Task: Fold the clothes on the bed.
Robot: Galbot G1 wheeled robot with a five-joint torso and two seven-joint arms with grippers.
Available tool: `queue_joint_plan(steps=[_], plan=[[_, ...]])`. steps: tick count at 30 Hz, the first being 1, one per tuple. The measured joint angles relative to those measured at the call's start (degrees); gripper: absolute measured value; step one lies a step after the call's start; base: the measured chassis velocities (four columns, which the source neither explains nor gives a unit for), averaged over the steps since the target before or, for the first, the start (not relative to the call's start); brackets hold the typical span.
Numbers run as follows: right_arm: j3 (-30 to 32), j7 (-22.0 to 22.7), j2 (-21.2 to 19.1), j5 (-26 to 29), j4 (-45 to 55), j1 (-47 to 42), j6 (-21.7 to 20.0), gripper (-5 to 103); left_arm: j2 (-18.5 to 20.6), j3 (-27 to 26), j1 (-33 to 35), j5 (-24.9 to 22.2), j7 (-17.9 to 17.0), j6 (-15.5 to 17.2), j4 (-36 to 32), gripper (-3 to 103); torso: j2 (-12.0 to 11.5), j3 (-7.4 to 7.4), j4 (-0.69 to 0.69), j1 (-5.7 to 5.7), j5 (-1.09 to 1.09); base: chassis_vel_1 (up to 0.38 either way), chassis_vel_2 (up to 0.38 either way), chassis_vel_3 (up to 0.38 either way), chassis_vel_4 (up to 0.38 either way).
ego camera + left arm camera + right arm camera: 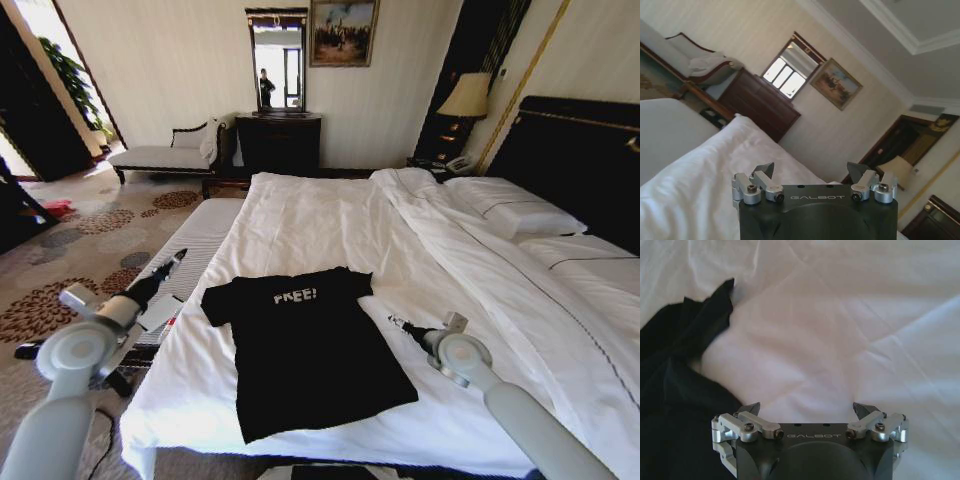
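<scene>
Black T-shirt [305,355] flat on the bed [330,215], left gripper [811,176] and right gripper [807,410] beside it (both wide open, empty).

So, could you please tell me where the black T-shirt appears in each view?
Head view: the black T-shirt lies flat on the bed, low and centre, between the arms.
Left wrist view: not in it.
Right wrist view: dark cloth at the picture's left edge.
Shared landmark: the white bedding.
</scene>
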Motion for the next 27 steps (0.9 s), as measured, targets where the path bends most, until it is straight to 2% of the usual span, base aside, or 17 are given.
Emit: queue_joint_plan(steps=[2,4,8,13,19,22,23,25,27], plan=[[1.3,1.0,-2.1,1.3,2.8,-3.9,-0.8,100,-0.2,2.3,-1.4,0.0,-0.6,0.4,-3.2,95,0.0,0.0,0.01,-0.01,0.0,0.0,0.0,0.0,0.0],[2.4,0.5,-4.0,1.1,4.0,-7.2,-1.0,100,-0.9,4.9,-2.7,0.8,-0.9,0.8,-5.1,100,0.0,0.0,0.01,-0.01,-0.03,0.0,0.0,0.0,0.0],[3.2,-0.8,-4.9,-0.8,3.0,-10.3,-0.8,100,-2.3,7.6,-3.6,1.3,-1.2,1.3,-7.0,100,0.0,0.0,0.01,0.0,-0.02,0.0,0.0,0.0,0.0],[3.5,-2.1,-5.1,-1.6,0.2,-11.5,-0.9,100,-3.7,8.6,-2.9,1.4,-1.7,2.1,-9.4,100,0.0,0.0,0.04,0.0,-0.02,0.0,0.0,0.0,0.0],[4.1,-1.9,-3.5,1.7,0.6,-11.4,-0.8,102,-3.9,8.0,-1.9,1.7,-2.2,2.5,-10.8,100,0.0,0.0,0.0,0.0,-0.05,0.0,0.0,0.0,0.0],[3.9,-1.6,-2.5,2.5,2.3,-11.5,-0.3,89,-3.6,7.2,-1.5,1.7,-2.2,2.5,-11.0,100,0.0,0.0,-0.01,0.0,-0.02,0.0,0.0,0.0,0.0],[3.9,-1.6,-2.5,2.5,2.3,-11.5,-0.3,89,-3.6,7.2,-1.5,1.7,-2.2,2.5,-11.0,100,0.0,0.0,-0.01,0.0,-0.02,0.0,0.0,0.0,0.0],[3.6,-1.0,-1.9,2.8,3.9,-11.8,-0.2,79,-3.6,6.8,-1.2,1.8,-2.2,2.5,-10.9,100,0.0,0.0,0.01,0.0,-0.02,0.0,0.0,0.0,0.0],[3.4,-0.7,-1.7,2.8,4.5,-11.9,-0.2,79,-3.6,6.6,-1.0,2.0,-2.2,2.5,-10.8,100,0.0,0.0,0.02,0.0,-0.02,0.0,0.0,0.0,0.0]])
